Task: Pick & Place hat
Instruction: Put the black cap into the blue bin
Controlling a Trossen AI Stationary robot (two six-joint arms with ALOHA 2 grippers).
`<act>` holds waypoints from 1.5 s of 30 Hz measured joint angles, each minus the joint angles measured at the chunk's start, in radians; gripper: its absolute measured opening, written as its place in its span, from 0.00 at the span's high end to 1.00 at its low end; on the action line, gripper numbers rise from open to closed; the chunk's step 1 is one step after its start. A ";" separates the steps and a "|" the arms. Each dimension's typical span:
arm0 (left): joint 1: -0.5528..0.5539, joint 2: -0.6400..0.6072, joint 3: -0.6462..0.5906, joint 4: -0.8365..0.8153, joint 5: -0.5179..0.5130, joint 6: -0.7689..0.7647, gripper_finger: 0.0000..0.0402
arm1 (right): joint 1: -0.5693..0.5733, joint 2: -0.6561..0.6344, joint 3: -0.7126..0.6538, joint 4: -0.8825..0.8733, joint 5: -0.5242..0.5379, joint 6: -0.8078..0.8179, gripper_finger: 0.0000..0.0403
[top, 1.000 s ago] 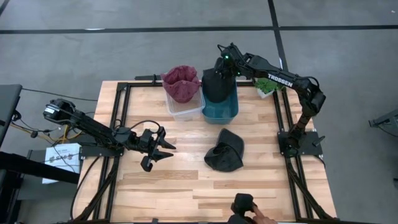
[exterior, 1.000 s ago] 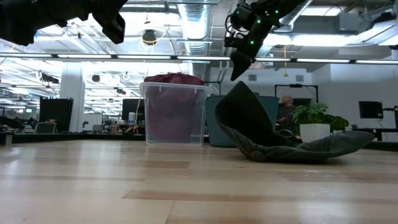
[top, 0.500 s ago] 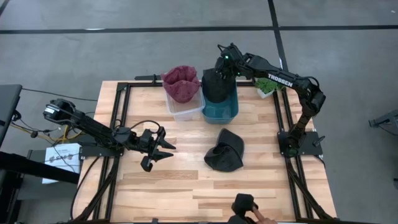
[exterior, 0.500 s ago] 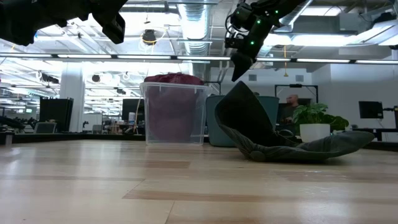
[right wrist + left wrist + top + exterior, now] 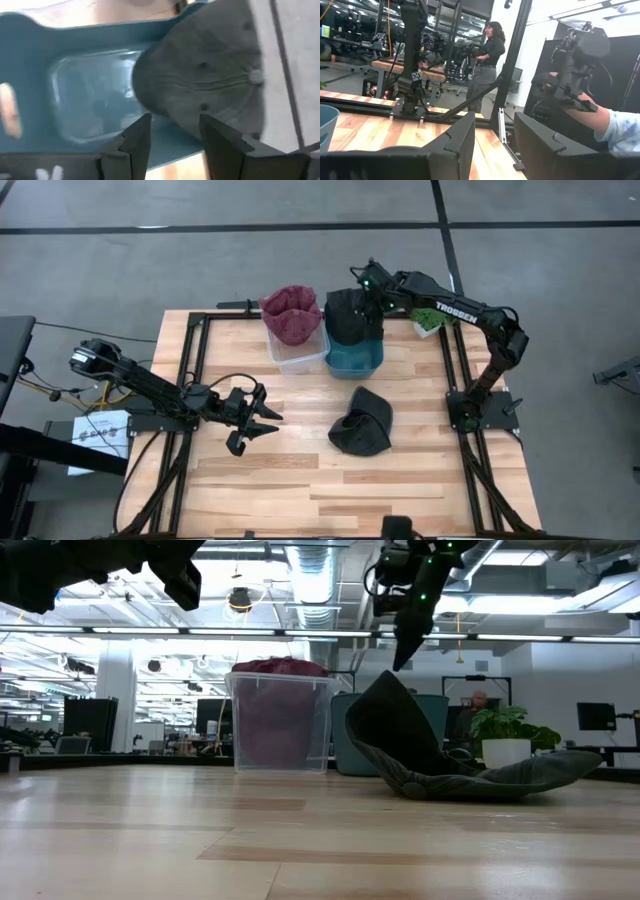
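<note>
A black hat (image 5: pixel 362 423) (image 5: pixel 440 765) lies crumpled on the wooden table, right of the middle. A second dark hat (image 5: pixel 349 317) (image 5: pixel 210 75) sits in the teal bin (image 5: pixel 356 358) at the far edge, its crown up and partly over the bin's far rim. My right gripper (image 5: pixel 368 292) (image 5: pixel 175 135) hovers open above that bin, pointing steeply down, and touches nothing. Over the table's left side, my left gripper (image 5: pixel 262 420) (image 5: pixel 492 145) stays open and nearly level, holding nothing.
A clear bin (image 5: pixel 296 352) (image 5: pixel 280 720) holding a maroon hat (image 5: pixel 291 313) stands left of the teal bin. A potted plant (image 5: pixel 430 323) (image 5: pixel 505 735) sits at the far right. A person's arm (image 5: pixel 600 117) holds a dark device beyond the table.
My right gripper has moved a little toward the table's near edge above the teal bin and has tipped to point more steeply down. The person's hand with a dark device at the near edge has drawn back almost out of the high view.
</note>
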 joint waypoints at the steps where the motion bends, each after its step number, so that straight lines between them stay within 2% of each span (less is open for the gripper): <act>1: 0.000 0.000 0.000 0.000 0.000 0.000 0.66 | 0.011 -0.001 0.000 -0.015 0.000 0.001 0.61; 17: 0.000 0.000 0.000 0.000 0.000 0.002 0.66 | 0.267 -0.150 -0.007 -0.138 -0.022 0.112 0.67; 21: 0.000 0.000 0.000 0.000 0.000 0.002 0.66 | 0.322 -0.209 -0.045 -0.150 -0.022 0.153 0.67; 27: 0.000 0.000 0.000 0.000 0.000 0.002 0.66 | 0.387 -0.324 -0.181 -0.146 -0.022 0.252 0.67; 34: 0.000 0.000 0.000 0.000 0.000 0.002 0.66 | 0.482 -0.434 -0.393 -0.006 0.002 0.374 0.67; 39: 0.000 0.000 0.000 0.000 0.000 0.002 0.66 | 0.586 -0.438 -0.489 0.048 0.005 0.419 0.67; 45: 0.000 0.000 0.000 0.000 0.000 0.002 0.66 | 0.720 -0.420 -0.562 0.233 0.008 0.440 0.67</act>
